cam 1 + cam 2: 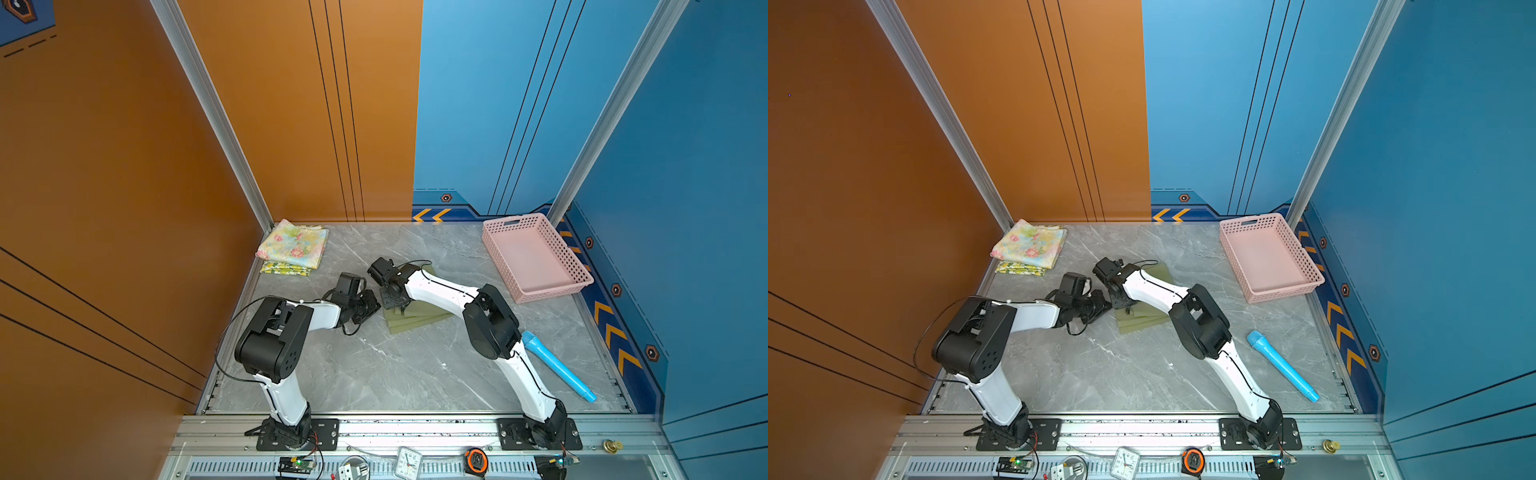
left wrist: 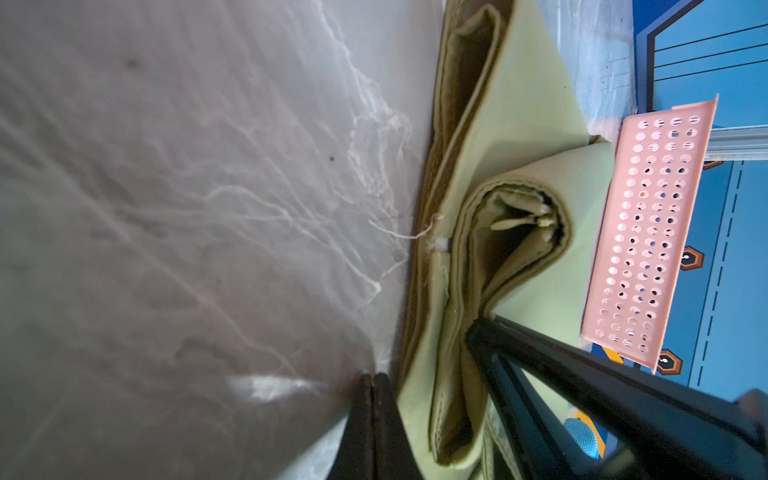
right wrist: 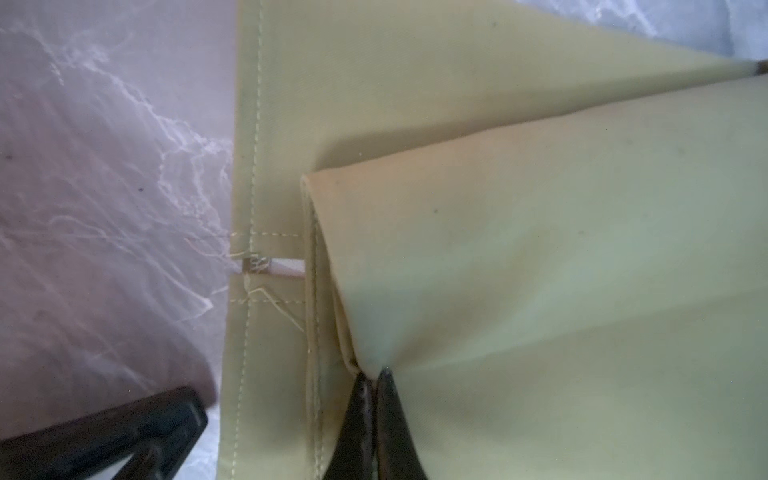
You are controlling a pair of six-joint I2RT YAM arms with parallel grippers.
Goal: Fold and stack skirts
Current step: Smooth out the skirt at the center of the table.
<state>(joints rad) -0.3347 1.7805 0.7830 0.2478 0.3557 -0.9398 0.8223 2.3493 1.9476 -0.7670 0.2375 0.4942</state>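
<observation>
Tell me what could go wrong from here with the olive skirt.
1. The right fingers pinch only the top fold of the olive skirt; lifting may pull the layers open.
2. The left fingers look shut over the table beside the skirt's edge, perhaps holding no cloth; a one-sided lift would likely let the skirt sag and unfold.

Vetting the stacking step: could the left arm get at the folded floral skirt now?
Probably yes: only bare table lies between the left arm and the floral skirt, though its fingers are shut.
</observation>
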